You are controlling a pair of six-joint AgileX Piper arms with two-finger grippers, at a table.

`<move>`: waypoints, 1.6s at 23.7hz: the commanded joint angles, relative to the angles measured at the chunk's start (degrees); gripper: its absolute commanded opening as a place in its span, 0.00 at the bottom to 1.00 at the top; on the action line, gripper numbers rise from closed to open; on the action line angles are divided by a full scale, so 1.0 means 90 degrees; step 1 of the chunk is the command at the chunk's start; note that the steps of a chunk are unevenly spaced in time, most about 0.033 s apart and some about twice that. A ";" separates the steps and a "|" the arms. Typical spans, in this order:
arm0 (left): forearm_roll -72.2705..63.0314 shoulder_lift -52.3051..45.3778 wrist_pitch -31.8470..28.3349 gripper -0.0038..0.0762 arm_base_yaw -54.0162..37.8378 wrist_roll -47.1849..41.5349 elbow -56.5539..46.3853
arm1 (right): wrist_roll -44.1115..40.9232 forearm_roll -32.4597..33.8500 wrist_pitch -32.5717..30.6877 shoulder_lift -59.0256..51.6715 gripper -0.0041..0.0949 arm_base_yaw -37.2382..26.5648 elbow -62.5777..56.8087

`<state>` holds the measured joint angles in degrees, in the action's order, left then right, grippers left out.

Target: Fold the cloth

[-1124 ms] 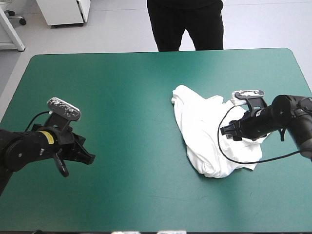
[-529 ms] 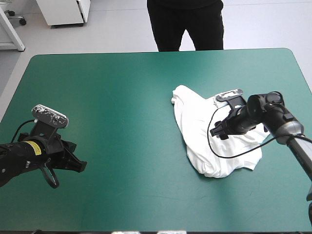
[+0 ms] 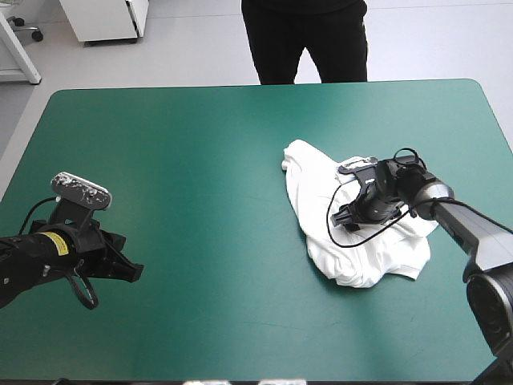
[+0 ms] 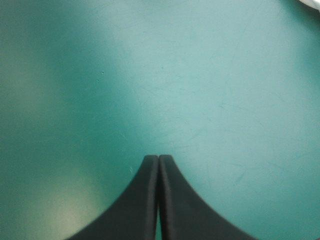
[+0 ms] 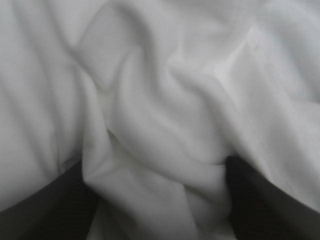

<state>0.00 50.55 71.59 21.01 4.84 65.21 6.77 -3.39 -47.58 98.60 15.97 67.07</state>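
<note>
- The white short-sleeved cotton T-shirt [image 3: 353,249] lies in a soft, crumpled heap on the right half of the desk's smooth teal-green cover [image 3: 200,160].
- The right hand [image 3: 346,218] presses into the heap, its black fingers [image 5: 45,210] spread wide with a bunched fold between them.
- The left hand [image 3: 128,271] is well apart from the T-shirt, its fingers pressed together over bare cover.
- A yellow label [image 3: 54,243] on the left arm is too small to read.

Black left arm [image 3: 32,261] at eight o'clock bears a yellow label [image 3: 54,243]; right arm [image 3: 461,224] at three o'clock is black, then grey; the left gripper [image 4: 159,161] has curved black fins.
</note>
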 commanded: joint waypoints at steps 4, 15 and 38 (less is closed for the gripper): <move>-0.0053 -0.0034 -0.0270 0.04 -0.0002 -0.0075 0.0166 | 0.0055 -0.0750 -0.0048 0.0230 0.32 0.0008 0.0081; -0.0088 -0.0034 -0.0330 0.04 -0.0002 -0.0075 0.0166 | 0.0900 -0.1715 -0.0676 0.0027 0.03 0.0959 0.0769; -0.0106 -0.0034 -0.0330 0.04 -0.0002 -0.0175 0.0166 | 0.0205 -0.1215 -0.1234 0.0027 0.47 0.3781 0.1429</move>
<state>-0.40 50.51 71.23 21.01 4.20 65.21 9.47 -14.34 -56.80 101.51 50.05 77.74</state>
